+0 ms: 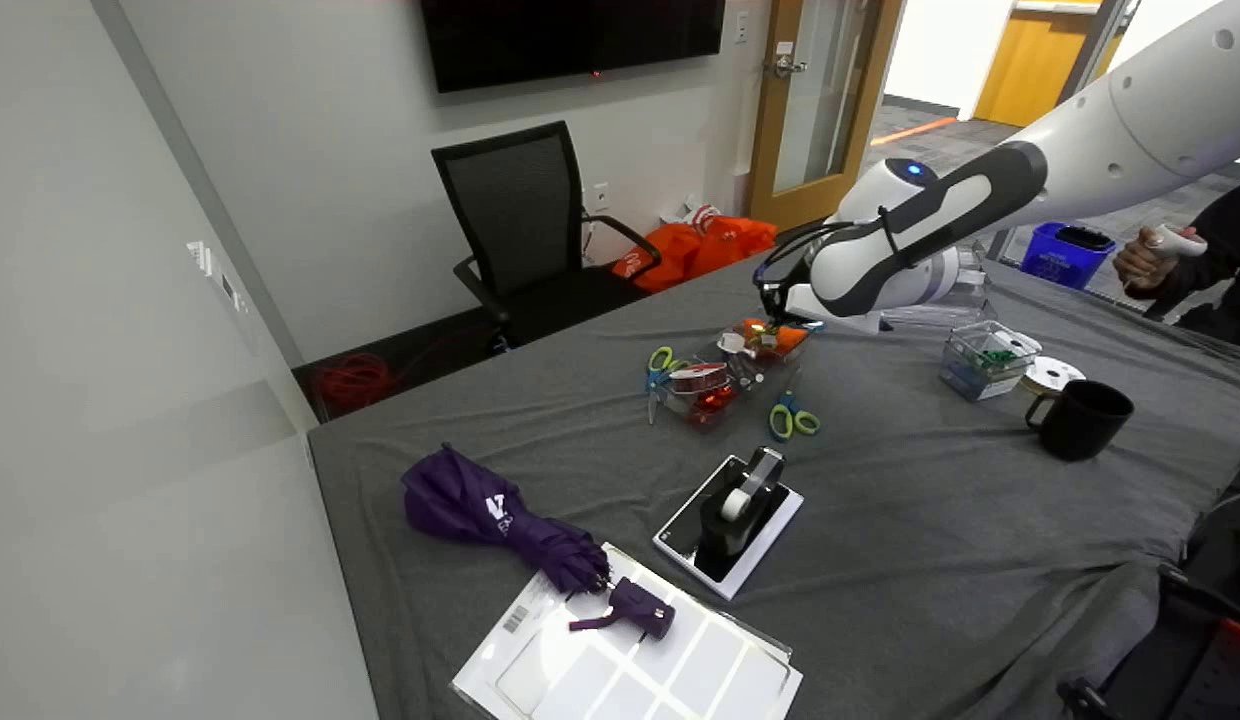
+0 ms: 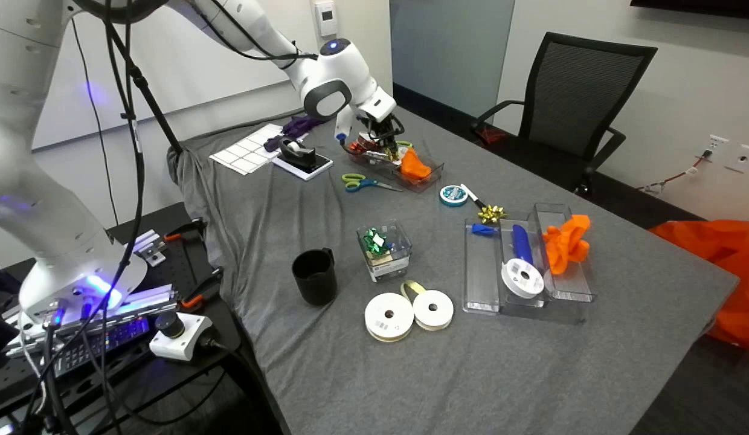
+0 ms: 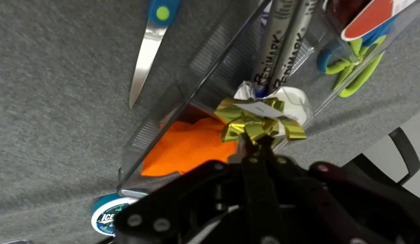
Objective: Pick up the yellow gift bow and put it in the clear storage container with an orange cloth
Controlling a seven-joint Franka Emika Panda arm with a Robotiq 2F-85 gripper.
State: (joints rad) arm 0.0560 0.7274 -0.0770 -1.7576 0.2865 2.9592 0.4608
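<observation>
Over the clear container [image 3: 134, 193], our gripper [image 3: 254, 141] holds the yellow bow [image 3: 252, 127] in a narrow pinch, presumably so we can release it onto the orange cloth [image 3: 188, 145] inside. Beside the container lie scissors [image 3: 151, 45]; well apart from it, a second orange cloth [image 2: 565, 244] sits in another tray [image 2: 572, 296], so our target is partly guessed.

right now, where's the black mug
In an exterior view, the black mug stands left of centre, just left of the clear box with the green bow.
</observation>
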